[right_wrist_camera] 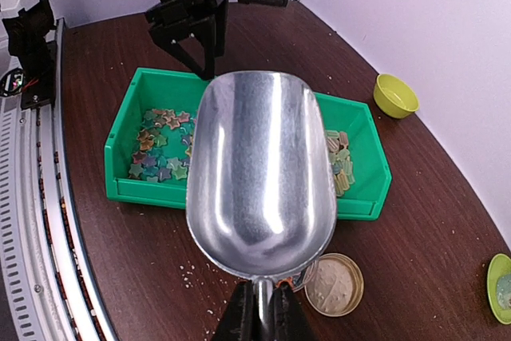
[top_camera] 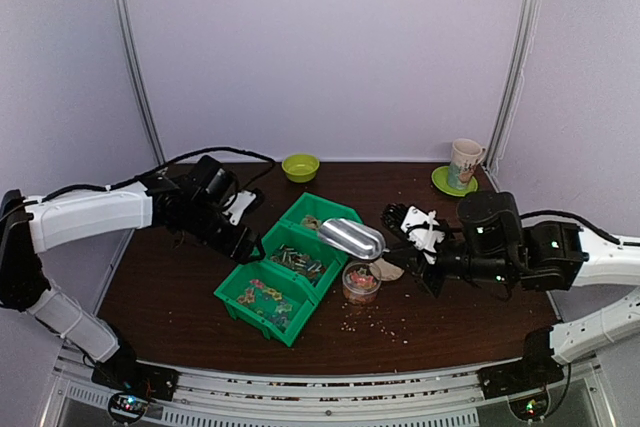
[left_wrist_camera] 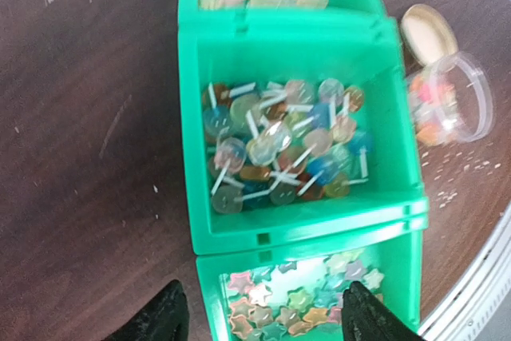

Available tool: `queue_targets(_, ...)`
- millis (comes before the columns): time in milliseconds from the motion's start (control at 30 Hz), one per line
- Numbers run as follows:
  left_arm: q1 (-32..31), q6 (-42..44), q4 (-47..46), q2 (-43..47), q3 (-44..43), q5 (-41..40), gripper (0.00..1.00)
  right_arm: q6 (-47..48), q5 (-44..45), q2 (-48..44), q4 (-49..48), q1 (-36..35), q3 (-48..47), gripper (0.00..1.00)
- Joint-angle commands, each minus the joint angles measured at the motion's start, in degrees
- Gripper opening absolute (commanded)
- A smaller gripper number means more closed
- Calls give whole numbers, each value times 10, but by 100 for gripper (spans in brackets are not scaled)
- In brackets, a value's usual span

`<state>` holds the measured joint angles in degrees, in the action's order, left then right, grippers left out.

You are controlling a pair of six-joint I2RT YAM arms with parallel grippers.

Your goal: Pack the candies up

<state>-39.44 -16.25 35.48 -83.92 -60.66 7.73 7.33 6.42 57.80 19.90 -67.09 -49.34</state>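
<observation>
1. At mid-table, three joined green bins [top_camera: 290, 267] hold the candies [left_wrist_camera: 283, 149]: round ones on sticks in the middle bin, stars [left_wrist_camera: 295, 301] in the bin nearest the arms, pale ones in the far bin.
2. Over the star bin hangs the left gripper [left_wrist_camera: 263, 321], its fingers wide apart and gripping nothing.
3. On the right, the right gripper [right_wrist_camera: 259, 313] is clamped on the handle of a metal scoop [right_wrist_camera: 259, 173], which it holds above the bins' right side.
4. Just right of the bins, a clear tub [top_camera: 360, 284] holds more candies, and its gold lid [right_wrist_camera: 334, 283] lies beside it.
5. Pale crumbs [top_camera: 385, 322] dot the table [top_camera: 170, 287] near the tub.
</observation>
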Motion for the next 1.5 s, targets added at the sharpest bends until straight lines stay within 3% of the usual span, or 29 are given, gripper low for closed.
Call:
queue_targets(0,-1,23,-58,66,3,30,70,3,-11,9,-29,3,7,0)
queue_targets(33,-1,24,-68,78,7,38,71,3,-14,16,-29,3,6,0)
queue_targets(100,-1,22,-92,102,19,53,84,3,-21,31,-29,1,2,0)
queue_targets(267,-1,12,-136,136,42,93,98,-4,-23,78,-40,-8,-15,0)
queue_targets(967,-2,-7,-164,96,46,165,98,3,24,201,-62,-41,-100,0)
queue_targets(1467,-2,-12,-109,7,17,150,94,24,-7,153,-120,-57,-92,0)
